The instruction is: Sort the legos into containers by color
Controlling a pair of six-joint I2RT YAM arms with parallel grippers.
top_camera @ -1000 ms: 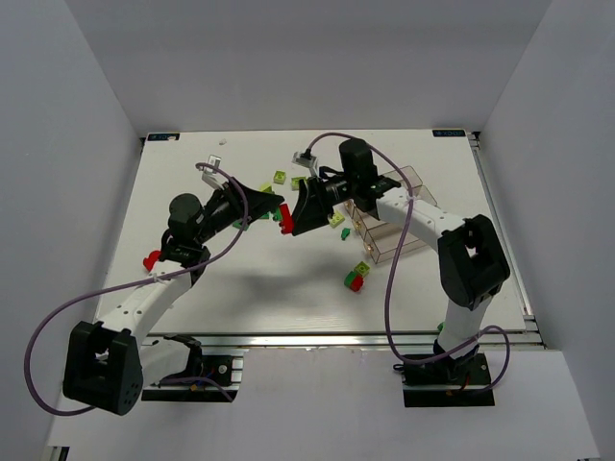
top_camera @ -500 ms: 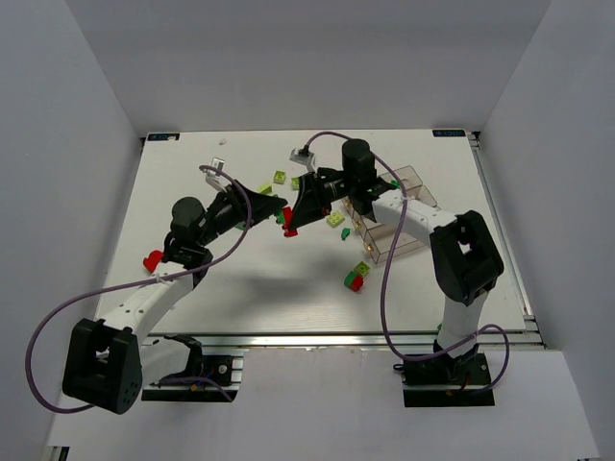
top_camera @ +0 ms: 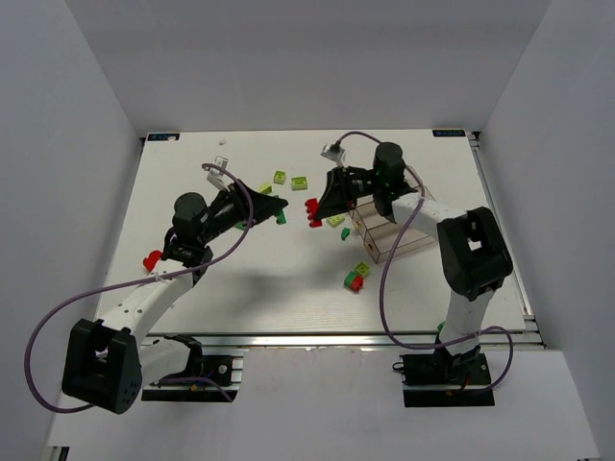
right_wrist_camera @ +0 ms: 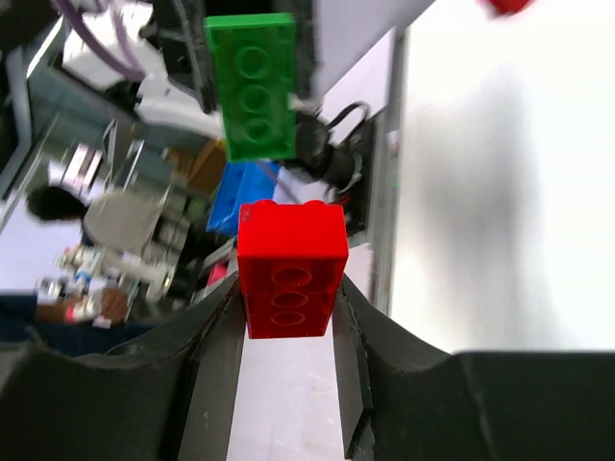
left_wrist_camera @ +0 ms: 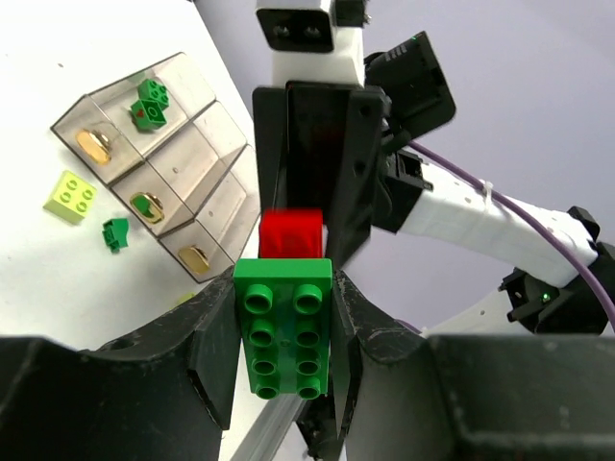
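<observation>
Fingers [right_wrist_camera: 216, 355] of the right gripper [right_wrist_camera: 290, 300] clamp a red lego [right_wrist_camera: 291, 269]; the left gripper [left_wrist_camera: 283, 336] clamps a green lego [left_wrist_camera: 283, 322]. Both are held off the table, just apart. Separate grips probably let each colour reach its own bin, with the containers [top_camera: 389, 248] at 3 o'clock from the red lego.

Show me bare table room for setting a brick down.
Bare: the near strip of table, left of the red-lime legos; the far right corner behind the containers. Crowded: the middle, around the left pincer and right pincer.
</observation>
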